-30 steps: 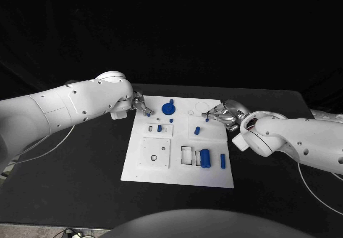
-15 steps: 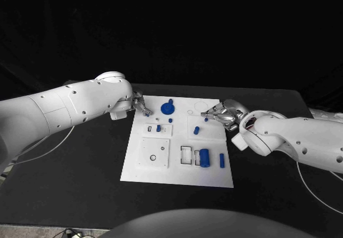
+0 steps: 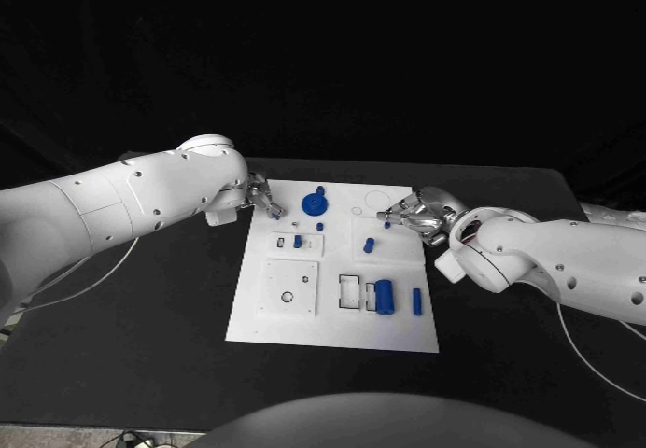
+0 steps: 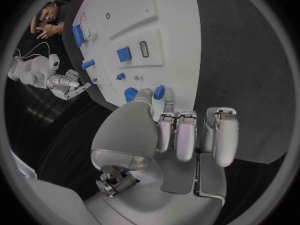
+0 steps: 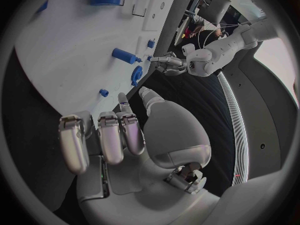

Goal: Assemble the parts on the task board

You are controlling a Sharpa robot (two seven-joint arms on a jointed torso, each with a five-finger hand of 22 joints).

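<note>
The white task board (image 3: 286, 322) lies in the middle of the table. On it are a round blue part (image 3: 315, 203), a blue peg (image 3: 369, 245), a large blue cylinder (image 3: 386, 296) and several smaller blue parts. My left hand (image 3: 265, 199) is at the board's far left corner, with its fingers curled. Its thumb and a finger pinch a small blue part (image 4: 159, 91) beside the round blue part (image 4: 130, 94). My right hand (image 3: 414, 213) hovers at the board's far right edge with its fingers curled and nothing in them. A tiny blue peg (image 5: 104, 92) sits on the board just on the near side of those fingertips.
Black table (image 3: 148, 327) surrounds the board on all sides. A raised white square plate (image 3: 292, 287) and a white slotted holder (image 3: 350, 292) sit on the board's near half. Both white arms reach in over the table's far half.
</note>
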